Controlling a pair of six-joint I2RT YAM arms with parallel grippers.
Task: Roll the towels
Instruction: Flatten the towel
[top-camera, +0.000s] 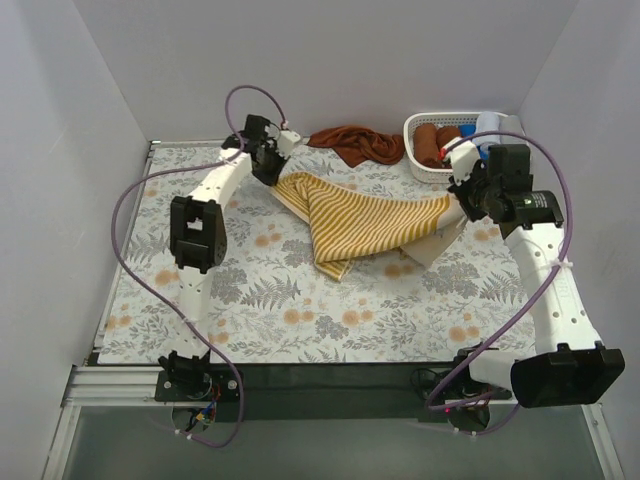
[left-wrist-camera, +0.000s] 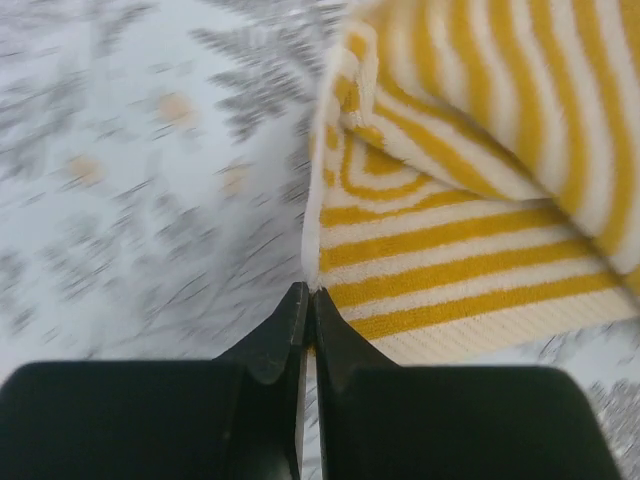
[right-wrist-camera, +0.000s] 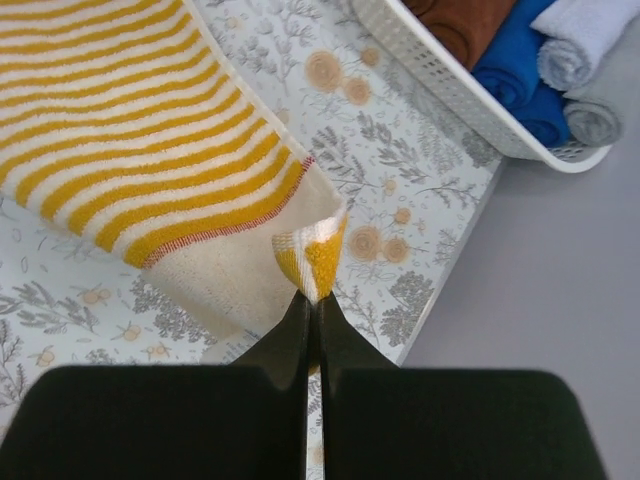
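The middle towel (top-camera: 360, 222) lies across the centre of the table (top-camera: 300, 330), its far-left corner pinched in the left gripper (top-camera: 271, 168) and its right end pinched in the right gripper (top-camera: 462, 207). Behind it, at the table's far edge, lies the far towel (top-camera: 355, 143), just left of a basket (top-camera: 430, 172) in the far right corner. Inside the basket sit rolls (top-camera: 430, 142).
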